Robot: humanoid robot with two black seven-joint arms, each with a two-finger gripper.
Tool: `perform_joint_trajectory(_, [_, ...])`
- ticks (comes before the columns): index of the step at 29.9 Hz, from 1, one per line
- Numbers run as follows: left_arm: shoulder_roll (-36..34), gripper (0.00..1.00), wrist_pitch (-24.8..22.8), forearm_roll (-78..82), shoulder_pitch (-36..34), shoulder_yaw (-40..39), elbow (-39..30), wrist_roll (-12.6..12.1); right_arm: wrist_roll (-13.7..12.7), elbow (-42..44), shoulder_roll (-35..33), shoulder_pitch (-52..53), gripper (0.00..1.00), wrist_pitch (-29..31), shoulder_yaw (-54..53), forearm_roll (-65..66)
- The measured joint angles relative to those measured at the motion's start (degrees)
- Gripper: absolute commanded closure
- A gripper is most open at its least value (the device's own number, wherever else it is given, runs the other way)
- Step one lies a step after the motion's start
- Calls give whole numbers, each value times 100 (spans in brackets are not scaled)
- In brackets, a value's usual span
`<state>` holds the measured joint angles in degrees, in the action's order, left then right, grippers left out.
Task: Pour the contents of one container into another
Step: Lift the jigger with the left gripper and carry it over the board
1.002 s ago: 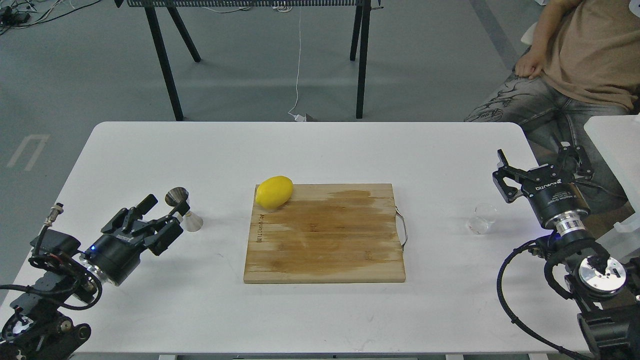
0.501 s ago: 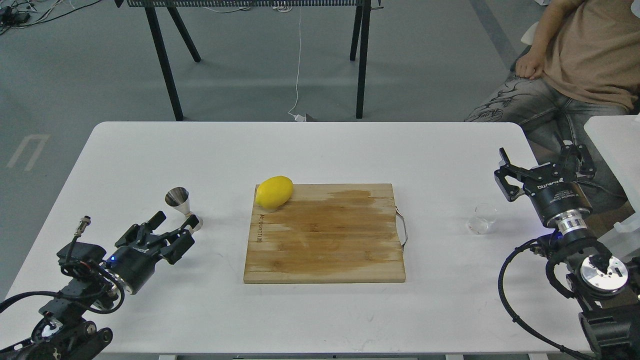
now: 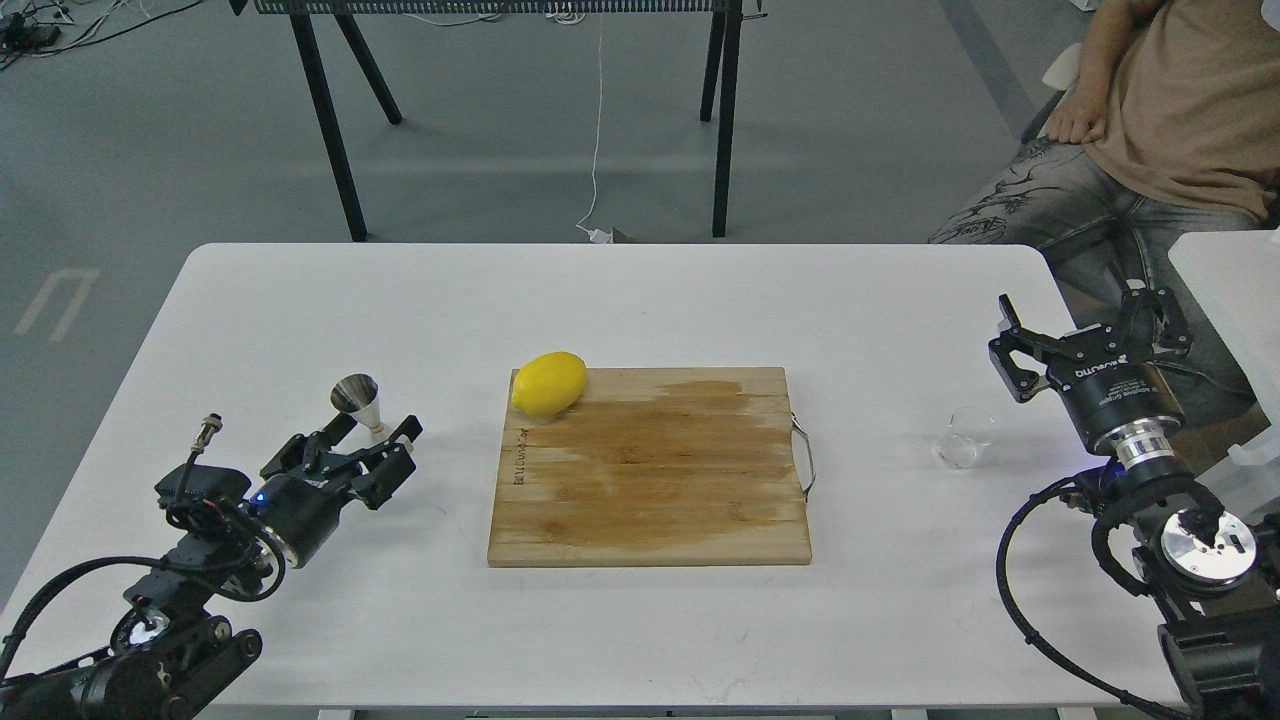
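Floor [image 3: 480,150]: smooth grey, matte, filling the far half of the view; a pale painted mark at the far left.
Table [image 3: 620,300]: white top with rounded corners, spanning most of the width.
Second table [image 3: 1225,275]: white corner at the right edge, just beside the first.
Black frame [image 3: 722,120]: slanted dark legs under a perforated top, standing beyond the table.
Cables [image 3: 597,130]: a white cord hangs to a plug on the floor; dark wires bunch at far left.
Person [image 3: 1170,110]: seated far right, tan shirt, patterned trousers.
Light: even, soft shadows.
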<state>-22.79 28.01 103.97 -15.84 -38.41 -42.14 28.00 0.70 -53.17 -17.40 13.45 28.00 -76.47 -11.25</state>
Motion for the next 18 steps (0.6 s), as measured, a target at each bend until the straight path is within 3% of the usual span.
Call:
perform_joint_trajectory(9, [301,8,0,-2,-277,55,469,0,0,-1,0,0,2,0,0,0])
perform_joint_trajectory(18, [538,28,-1,-9,-562,280,1101,0,0,0,0,0,2,0,0,0])
